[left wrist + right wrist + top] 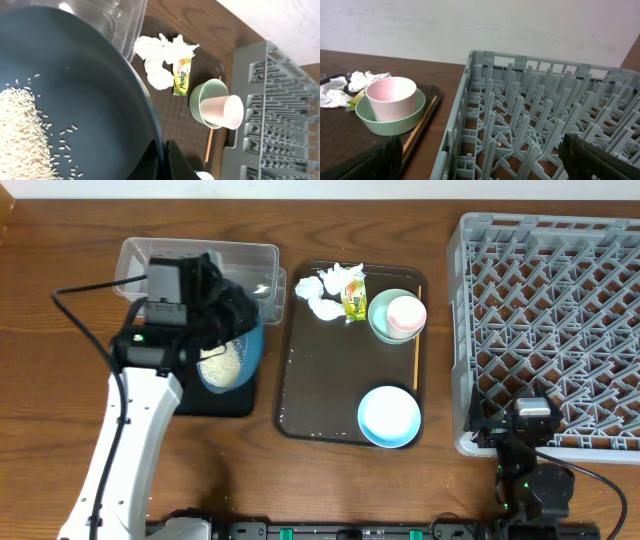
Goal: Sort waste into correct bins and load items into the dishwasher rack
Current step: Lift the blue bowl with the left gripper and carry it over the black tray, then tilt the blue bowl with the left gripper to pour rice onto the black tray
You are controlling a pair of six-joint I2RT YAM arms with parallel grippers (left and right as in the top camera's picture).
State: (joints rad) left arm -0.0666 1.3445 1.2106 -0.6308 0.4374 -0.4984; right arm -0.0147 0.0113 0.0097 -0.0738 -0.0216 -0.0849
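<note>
One bowl (95, 95) — rim inside left gripper (163, 152).

A brown wooden surface (60, 250) is seen. On it are laid a clear plastic tub (255, 252) and a flat black tray (228, 402) at the left, a dark brown serving tray (320, 370) in the middle, and a big grey plastic rack (462, 360) at the right.

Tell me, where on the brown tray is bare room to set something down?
Free: the left and middle of the brown tray, bordered by the tissues above and the light-blue bowl at lower right. Crowded: the far end, where tissues, wrapper and the mint-green bowl holding the pink cup sit close; the stick lies along the right rim.
</note>
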